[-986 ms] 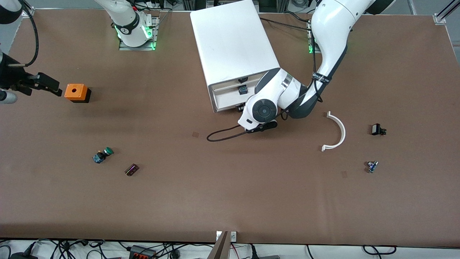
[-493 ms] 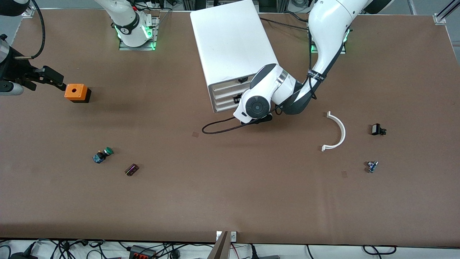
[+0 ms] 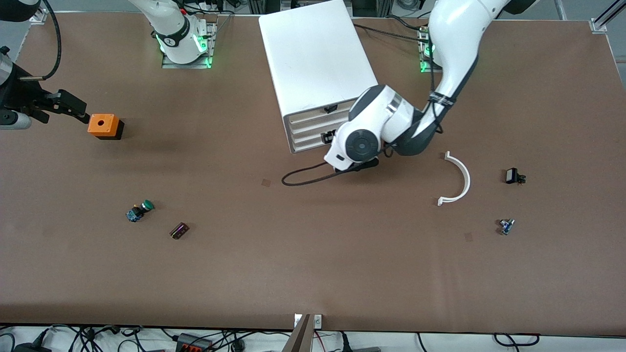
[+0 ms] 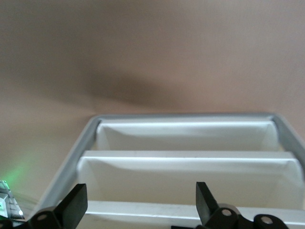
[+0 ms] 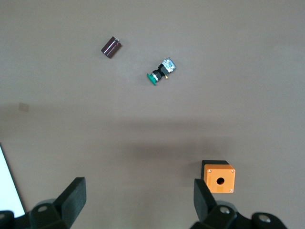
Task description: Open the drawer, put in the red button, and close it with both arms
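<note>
The white drawer cabinet (image 3: 313, 54) stands at the robots' edge of the table, and its drawer fronts (image 3: 308, 129) look flush and shut. The left arm's hand (image 3: 359, 144) is at those fronts and covers its gripper there. In the left wrist view the left gripper (image 4: 140, 214) is open and empty, just off the white drawer fronts (image 4: 186, 171). The right gripper (image 3: 78, 111) is open and empty beside the orange box (image 3: 102, 125), and is open in its own view too (image 5: 138, 205). No red button shows in any view.
A green-capped switch (image 3: 139, 210) and a small dark block (image 3: 179, 231) lie toward the right arm's end. A white curved piece (image 3: 462, 178), a black part (image 3: 512, 176) and a small blue part (image 3: 506, 226) lie toward the left arm's end. A black cable loop (image 3: 303, 178) lies by the cabinet.
A drawer that stood slightly out has been pushed flush by the left hand, which has since drawn back a little from the cabinet. The right gripper shifted slightly by the orange box.
</note>
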### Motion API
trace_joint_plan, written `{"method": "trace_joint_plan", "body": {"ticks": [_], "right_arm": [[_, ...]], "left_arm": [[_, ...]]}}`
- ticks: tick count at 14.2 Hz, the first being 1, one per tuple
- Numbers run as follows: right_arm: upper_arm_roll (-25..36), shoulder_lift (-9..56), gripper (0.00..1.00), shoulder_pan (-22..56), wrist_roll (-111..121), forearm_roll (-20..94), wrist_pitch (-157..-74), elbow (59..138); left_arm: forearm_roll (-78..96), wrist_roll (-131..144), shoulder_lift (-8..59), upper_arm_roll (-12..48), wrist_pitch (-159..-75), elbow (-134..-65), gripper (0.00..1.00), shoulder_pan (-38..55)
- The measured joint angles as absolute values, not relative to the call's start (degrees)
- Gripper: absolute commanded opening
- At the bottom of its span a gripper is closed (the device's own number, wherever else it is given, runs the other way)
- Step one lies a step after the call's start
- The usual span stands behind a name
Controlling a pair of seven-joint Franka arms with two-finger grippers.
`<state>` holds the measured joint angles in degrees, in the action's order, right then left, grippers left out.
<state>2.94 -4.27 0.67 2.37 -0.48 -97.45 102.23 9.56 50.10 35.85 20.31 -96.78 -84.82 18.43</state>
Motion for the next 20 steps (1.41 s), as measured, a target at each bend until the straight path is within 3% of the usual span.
{"method": "trace_joint_plan", "body": {"ticks": [14,20], "right_arm": [[2.80,-4.58,1.00,0.78,2.42,-0.48,-97.40,102.32],[2.76,-5.14,1.00,0.86,2.42,-0.48,-97.43,103.18]], "left_arm": [[-7.05,15.49,23.12,19.82,-92.15,-81.67,1.00,-3.25],[-5.29,-0.18,11.53,14.70,-88.56,-83.52,1.00,-4.72]]}}
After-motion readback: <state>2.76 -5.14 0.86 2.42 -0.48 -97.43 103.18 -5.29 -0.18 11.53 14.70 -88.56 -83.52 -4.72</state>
